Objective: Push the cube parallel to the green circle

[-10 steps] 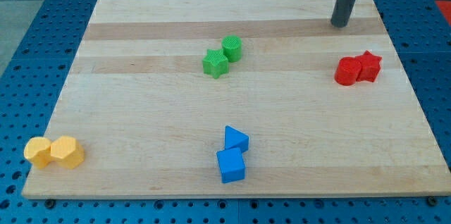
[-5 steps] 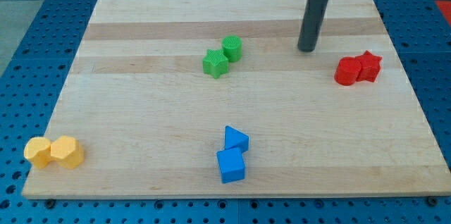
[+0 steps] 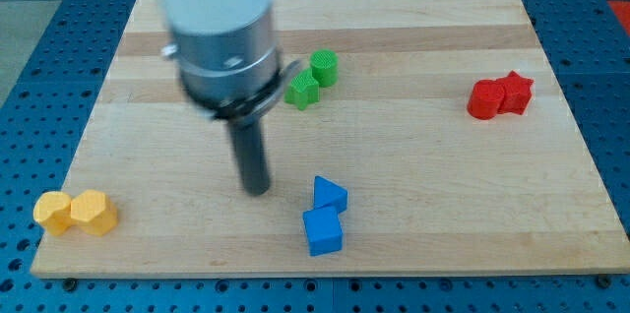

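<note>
Tip [image 3: 256, 190] down on board, touching nothing, just left of blue cube [image 3: 323, 231] near bottom edge. Suggest: swing below cube, push up toward green circle [image 3: 324, 66], avoiding blue triangle [image 3: 330, 195].

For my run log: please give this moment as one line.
my tip: left of blue cube, apart | green circle: top centre | cube: unpushed
</note>
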Controlling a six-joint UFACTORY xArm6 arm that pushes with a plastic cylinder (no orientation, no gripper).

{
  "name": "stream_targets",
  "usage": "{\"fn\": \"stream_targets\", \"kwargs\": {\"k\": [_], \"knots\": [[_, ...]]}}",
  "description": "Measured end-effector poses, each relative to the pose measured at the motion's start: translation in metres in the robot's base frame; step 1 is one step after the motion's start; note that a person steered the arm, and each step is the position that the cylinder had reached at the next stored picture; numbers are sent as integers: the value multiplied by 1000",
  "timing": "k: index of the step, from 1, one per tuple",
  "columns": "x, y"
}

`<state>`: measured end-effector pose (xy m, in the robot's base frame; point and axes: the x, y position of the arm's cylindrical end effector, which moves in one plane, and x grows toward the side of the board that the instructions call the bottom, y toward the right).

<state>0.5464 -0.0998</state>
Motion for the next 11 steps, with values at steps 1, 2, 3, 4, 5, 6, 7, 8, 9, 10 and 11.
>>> {"fn": "stream_targets", "kwargs": {"k": [1, 2, 3, 4, 5, 6, 7, 8, 9, 10, 11], "knots": [[48, 4], [65, 51], [66, 89], [62, 113], [44, 113], [17, 116], [11, 151], [32, 173], [24, 187], [7, 165], [7, 122]]}}
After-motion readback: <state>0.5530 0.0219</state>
